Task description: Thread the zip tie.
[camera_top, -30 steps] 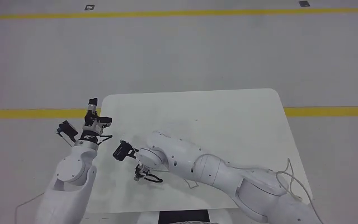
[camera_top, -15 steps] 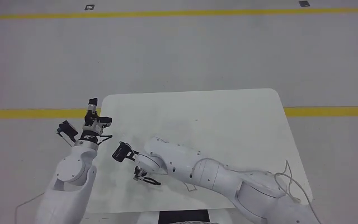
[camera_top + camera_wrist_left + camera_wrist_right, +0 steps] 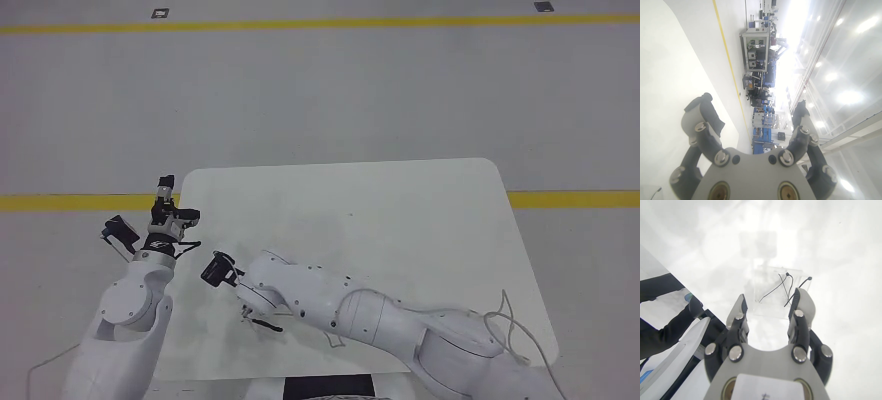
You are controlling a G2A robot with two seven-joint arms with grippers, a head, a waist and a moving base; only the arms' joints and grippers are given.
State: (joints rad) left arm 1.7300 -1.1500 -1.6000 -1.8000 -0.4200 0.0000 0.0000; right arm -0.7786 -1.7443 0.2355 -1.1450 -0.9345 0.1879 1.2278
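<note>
Several black zip ties [image 3: 789, 285] lie crossed inside a small clear box [image 3: 772, 311] on the white table [image 3: 838, 266]. My right gripper [image 3: 770, 296] is open and hovers just short of the box, with the ties a little beyond its fingertips and nothing between its fingers. In the top view the right gripper [image 3: 256, 319] hangs low over the near left part of the table [image 3: 400, 210]. My left gripper [image 3: 753, 102] is open and holds nothing. It stands raised at the table's left edge, where the top view shows the left gripper [image 3: 168, 200] pointing away from the table.
The right arm [image 3: 370, 315] stretches across the near side of the table. The table's near edge [image 3: 674, 279] runs close beside the right gripper. White floor with a yellow line [image 3: 560, 198] surrounds the table.
The right arm has swung slightly toward the near edge of the table, and its gripper has dropped a little. The left arm has kept still.
</note>
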